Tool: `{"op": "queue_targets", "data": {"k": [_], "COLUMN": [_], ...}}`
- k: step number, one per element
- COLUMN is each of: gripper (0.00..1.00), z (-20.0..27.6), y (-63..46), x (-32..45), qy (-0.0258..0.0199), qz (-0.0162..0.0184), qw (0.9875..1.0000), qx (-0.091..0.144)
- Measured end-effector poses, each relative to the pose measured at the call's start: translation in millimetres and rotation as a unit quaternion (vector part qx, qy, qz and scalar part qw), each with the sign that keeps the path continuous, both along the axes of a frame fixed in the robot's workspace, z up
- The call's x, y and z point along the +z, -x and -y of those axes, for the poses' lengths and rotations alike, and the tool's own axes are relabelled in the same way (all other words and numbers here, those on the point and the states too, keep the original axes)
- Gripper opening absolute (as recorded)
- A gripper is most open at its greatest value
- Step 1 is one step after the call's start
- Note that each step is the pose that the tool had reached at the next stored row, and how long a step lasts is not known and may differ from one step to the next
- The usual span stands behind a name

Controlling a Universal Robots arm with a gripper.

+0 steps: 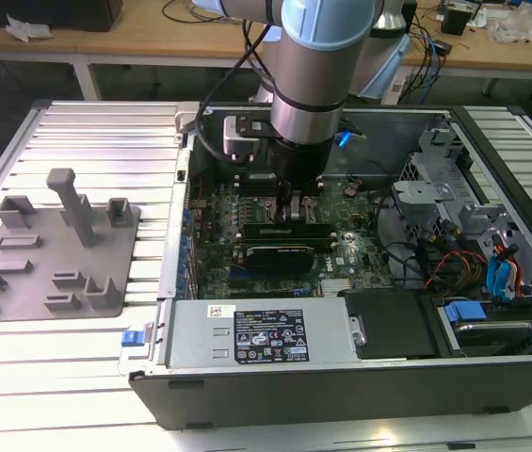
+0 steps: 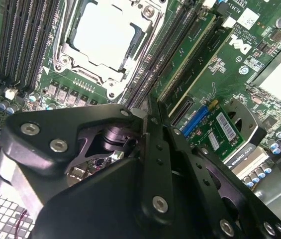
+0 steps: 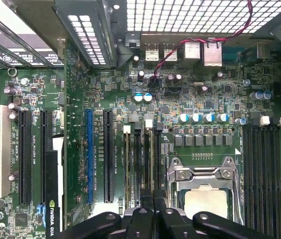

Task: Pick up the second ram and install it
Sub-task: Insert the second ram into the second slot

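Step in hand, as judged: seating the second ram [image 2: 187,55], which is stood in a slot beside the CPU socket [image 2: 103,37]. The gripper [image 1: 293,209] is positioned at 12 o'clock of the black card [image 1: 280,252], with its fingers [image 2: 160,149] pressed together. Straight, even pressure is judged necessary.

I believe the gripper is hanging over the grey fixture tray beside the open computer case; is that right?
Not quite. In the exterior view the gripper hangs inside the open computer case, over the motherboard. The grey fixture tray does lie beside the case, at the exterior view's left, but apart from the arm.
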State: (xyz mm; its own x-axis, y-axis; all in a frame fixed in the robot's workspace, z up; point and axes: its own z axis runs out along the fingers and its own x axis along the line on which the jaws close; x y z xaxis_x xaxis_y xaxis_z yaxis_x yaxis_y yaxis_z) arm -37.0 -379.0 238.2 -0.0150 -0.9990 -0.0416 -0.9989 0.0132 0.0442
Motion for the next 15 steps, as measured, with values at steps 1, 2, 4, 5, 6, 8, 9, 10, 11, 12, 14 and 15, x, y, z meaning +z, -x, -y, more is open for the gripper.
{"op": "queue_targets", "data": {"k": [1,2,4,5,6,8,9,10,11,12,14,15], "gripper": [0.09,0.09,0.09,0.09,0.09,0.09,0.09,0.09,0.09,0.09,0.09,0.09], "z": [0.0,0.0,0.0,0.0,0.0,0.0,0.0,0.0,0.0,0.0,0.0,0.0], "y": [0.0,-0.5,-0.7,-0.7,-0.7,-0.7,-0.7,-0.7,-0.7,-0.7,-0.8,-0.8], "x": [0.0,-0.1,-0.5,-0.5,-0.5,-0.8,-1.5,-1.6,-1.6,-1.7,-1.7,-1.7], "qy": [0.0000,0.0001,-0.0001,0.0000,0.0001,0.0000,-0.0002,0.0000,0.0001,0.0001,0.0000,0.0000], "qz": [0.0000,0.0000,0.0000,0.0000,0.0000,0.0000,0.0001,0.0000,0.0000,0.0000,-0.0001,-0.0001], "qw": [1.0000,1.0000,1.0000,1.0000,1.0000,1.0000,1.0000,1.0000,1.0000,1.0000,1.0000,1.0000], "qx": [0.000,0.000,0.000,0.000,0.000,0.000,0.000,0.000,0.000,0.000,0.000,0.000]}}
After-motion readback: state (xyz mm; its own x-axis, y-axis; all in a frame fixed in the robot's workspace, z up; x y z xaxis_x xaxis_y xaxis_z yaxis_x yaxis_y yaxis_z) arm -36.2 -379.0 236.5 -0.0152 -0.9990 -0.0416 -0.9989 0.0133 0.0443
